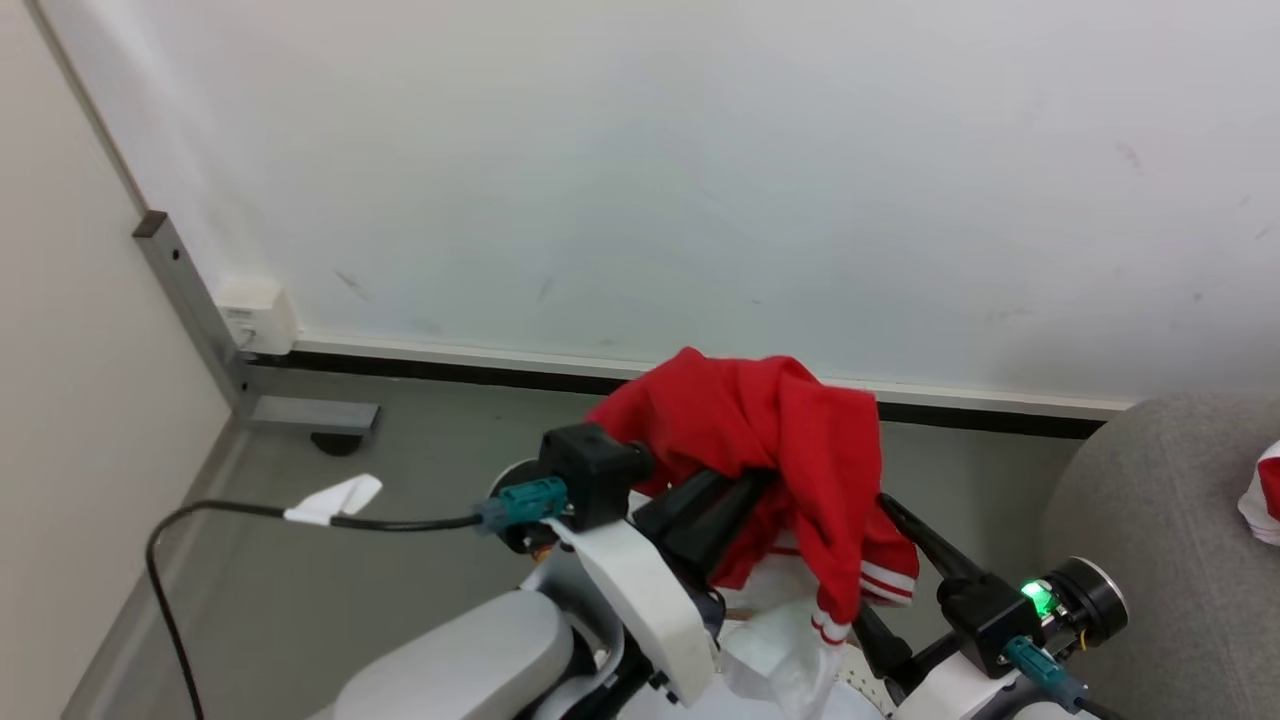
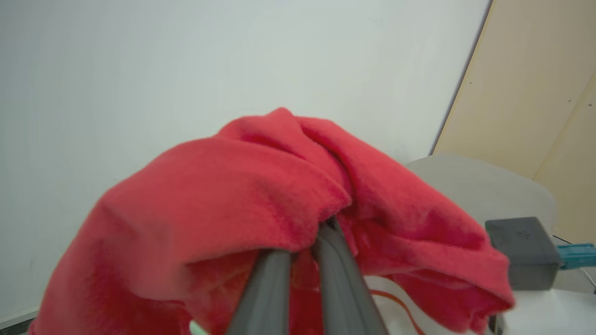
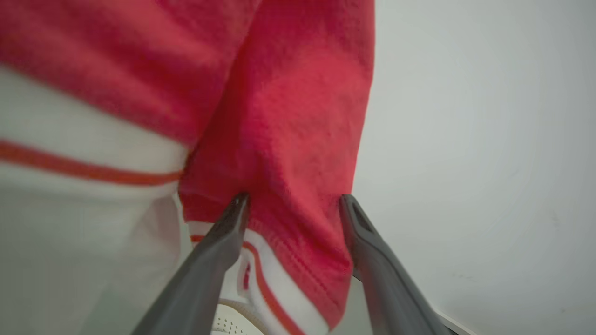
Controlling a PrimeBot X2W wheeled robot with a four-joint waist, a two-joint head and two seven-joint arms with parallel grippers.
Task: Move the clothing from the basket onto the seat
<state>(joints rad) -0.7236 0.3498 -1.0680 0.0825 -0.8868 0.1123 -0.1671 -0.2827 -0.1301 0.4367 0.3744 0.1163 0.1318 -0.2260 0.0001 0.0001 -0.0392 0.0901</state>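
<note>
Clothing (image 1: pixel 760 430) draped over left hand (image 2: pixel 302 239), pinched tight in it; right hand (image 3: pixel 294 199) just beside, spread open.

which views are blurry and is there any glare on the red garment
Head view: sharp, evenly lit, no glare on the red garment; left wrist view: garment soft, too close to focus; right wrist view: its white striped band smeared by blur.

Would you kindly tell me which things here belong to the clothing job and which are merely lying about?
Job: red clothing, pinched in the shut left gripper; open right gripper; basket; grey seat, bearing another red-and-white piece.
Lying about: black cable, white wall box, metal bracket, white padding.
</note>
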